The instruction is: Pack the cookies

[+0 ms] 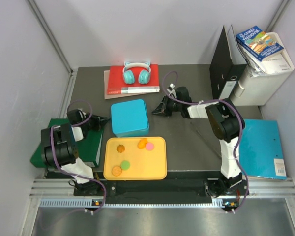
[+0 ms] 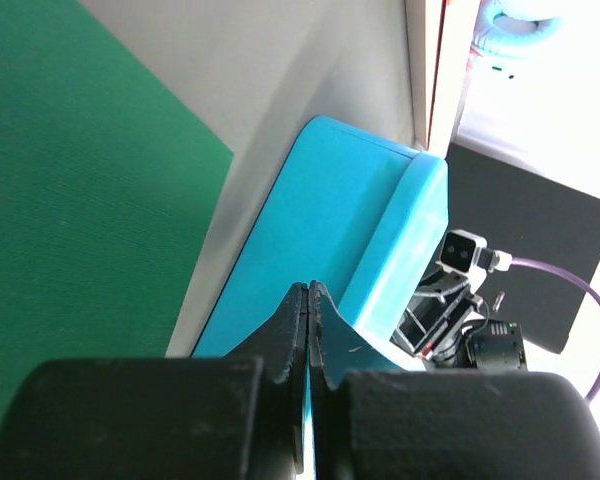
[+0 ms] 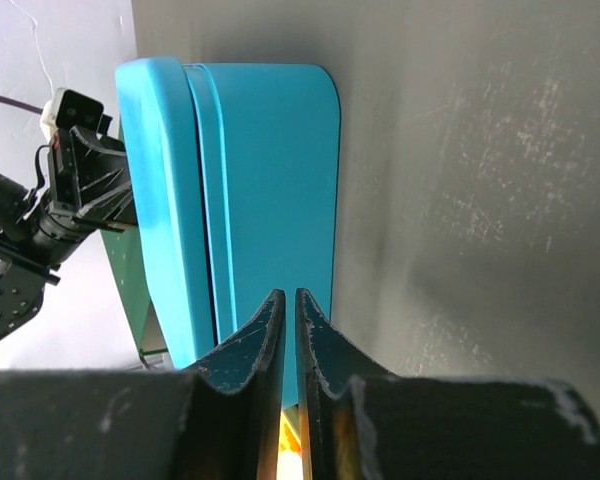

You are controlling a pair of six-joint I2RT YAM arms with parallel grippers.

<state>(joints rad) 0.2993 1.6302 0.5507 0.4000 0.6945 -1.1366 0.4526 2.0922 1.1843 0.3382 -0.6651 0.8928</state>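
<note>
Several small round cookies lie on a yellow tray (image 1: 157, 169): an orange scalloped one (image 1: 120, 148), an orange one (image 1: 142, 144), a pink one (image 1: 149, 146), a green one (image 1: 125, 164) and an orange one (image 1: 117, 170). A closed blue tin box (image 1: 130, 117) stands behind the tray; it also shows in the left wrist view (image 2: 320, 220) and the right wrist view (image 3: 250, 190). My left gripper (image 1: 104, 120) (image 2: 309, 289) is shut and empty just left of the box. My right gripper (image 1: 155, 112) (image 3: 283, 296) is shut and empty just right of the box.
A red book (image 1: 132, 81) with teal headphones (image 1: 136, 72) lies at the back. A green folder (image 1: 91, 142) lies under the left arm. A black binder (image 1: 226, 64), a white box (image 1: 263, 78) with a book on it, and a blue folder (image 1: 263, 147) are on the right.
</note>
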